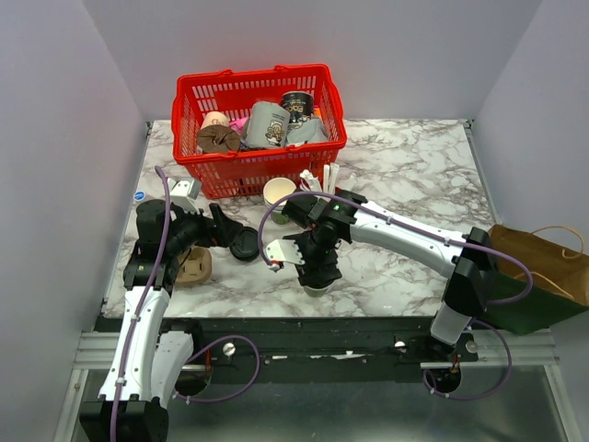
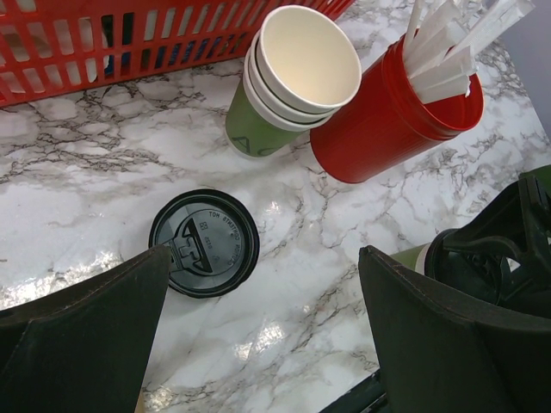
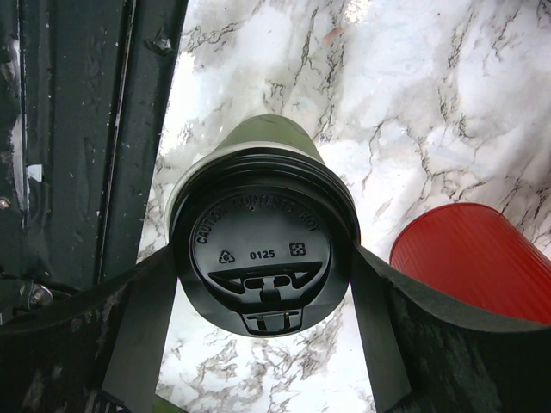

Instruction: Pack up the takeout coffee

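Note:
The takeout coffee (image 3: 258, 249), an olive-green cup with a black lid, stands near the table's front edge between my right gripper's fingers. My right gripper (image 3: 263, 256) has both fingers against the sides of the lid; in the top view it (image 1: 317, 269) covers the cup from above, with only the cup's base (image 1: 318, 288) showing. A sliver of the cup also shows in the left wrist view (image 2: 419, 255). My left gripper (image 2: 263, 258) is open and empty well above the table, beside a loose black lid (image 2: 204, 243), which also shows in the top view (image 1: 244, 246).
A stack of lidless green cups (image 2: 293, 77) and a red cup of white sticks (image 2: 387, 112) stand behind the grippers. A red basket (image 1: 260, 124) of items is at the back. A brown paper bag (image 1: 543, 262) lies at the right edge. A tan object (image 1: 195, 267) lies under the left arm.

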Controlling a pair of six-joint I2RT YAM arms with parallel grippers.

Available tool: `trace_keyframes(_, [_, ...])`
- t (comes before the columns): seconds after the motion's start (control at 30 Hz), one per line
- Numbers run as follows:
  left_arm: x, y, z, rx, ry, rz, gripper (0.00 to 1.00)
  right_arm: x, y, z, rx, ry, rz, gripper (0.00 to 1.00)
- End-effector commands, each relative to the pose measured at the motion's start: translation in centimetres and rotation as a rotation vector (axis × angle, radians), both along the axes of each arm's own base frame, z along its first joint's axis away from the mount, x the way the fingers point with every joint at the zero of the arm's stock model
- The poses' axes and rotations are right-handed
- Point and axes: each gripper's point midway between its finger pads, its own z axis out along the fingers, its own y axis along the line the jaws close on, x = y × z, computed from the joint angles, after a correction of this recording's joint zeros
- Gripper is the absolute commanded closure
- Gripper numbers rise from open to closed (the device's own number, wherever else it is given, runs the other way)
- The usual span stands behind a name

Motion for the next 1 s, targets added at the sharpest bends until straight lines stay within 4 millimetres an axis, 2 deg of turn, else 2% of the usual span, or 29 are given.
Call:
trace_keyframes(0.0, [-0.2,-0.2,0.4,-0.019,-0.014,-0.012,0.03,0.3,0.1,0.8,0.017,-0.024,-0.023,0.18])
trace_keyframes(0.4, [-0.2,-0.2,0.6,-0.020,-0.023,-0.011,0.03,-0.4,0.0,1.2,0.018,-0.002,-0.012,0.18])
trace_keyframes(0.73, [-0.3,-0.2,0.6,-0.023,-0.023,-0.011,0.03,0.4,0.5,2.1,0.057,-0.044,-0.047,0.18])
trace_keyframes(0.97, [-0.3,-0.2,0.7,-0.024,-0.025,-0.009,0.03,-0.1,0.6,2.3,0.055,-0.017,-0.046,0.18])
